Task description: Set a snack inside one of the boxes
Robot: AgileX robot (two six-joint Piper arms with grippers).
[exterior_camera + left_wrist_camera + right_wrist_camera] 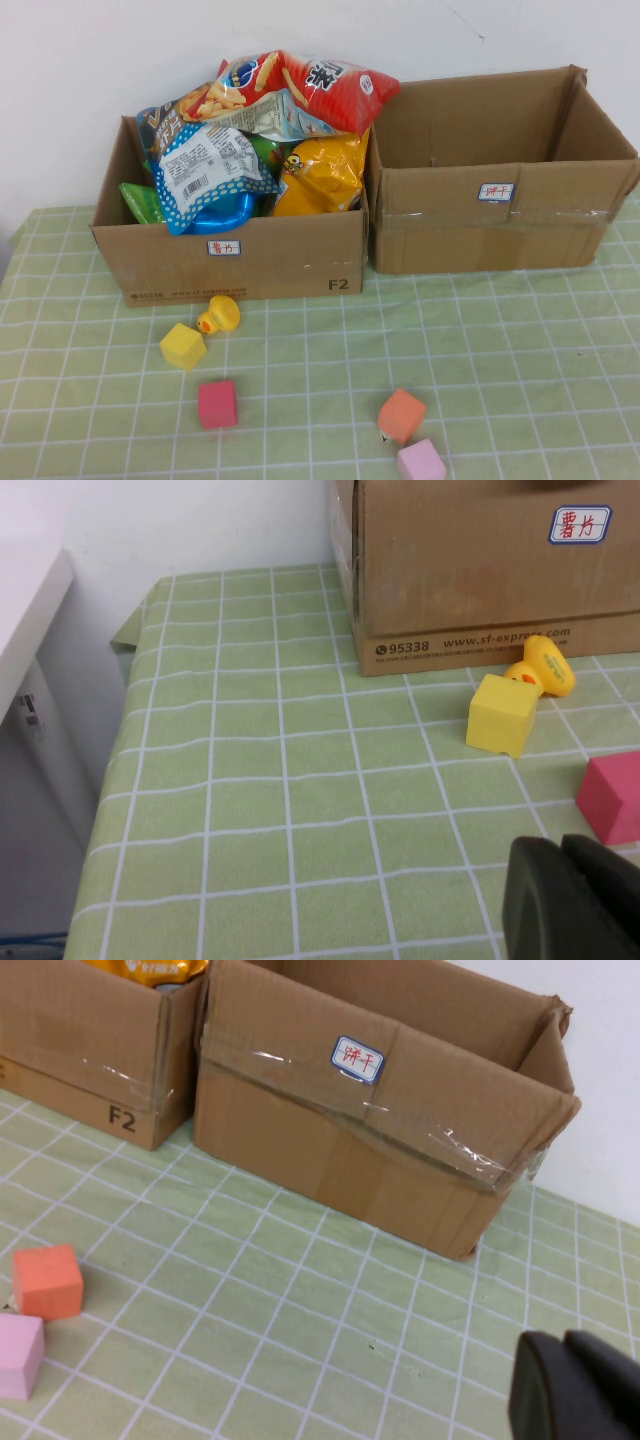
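Two cardboard boxes stand side by side at the back of the table. The left box (pixel 240 262) is piled with snack bags: a red one (pixel 310 85) on top, an orange one (pixel 320 175) and a blue-and-white one (pixel 205 170). The right box (pixel 500 215) looks empty inside. Neither arm shows in the high view. My left gripper (pixel 560 852) is shut over the tablecloth near the left box (pixel 470 570), holding nothing. My right gripper (pixel 565 1345) is shut, empty, in front of the right box (pixel 380 1150).
On the green checked cloth lie a yellow cube (pixel 183 347), a yellow rubber duck (pixel 219 316), a red cube (pixel 217 404), an orange cube (pixel 401 415) and a pink cube (pixel 421 462). The table's left edge (pixel 125 770) drops off beside a white wall.
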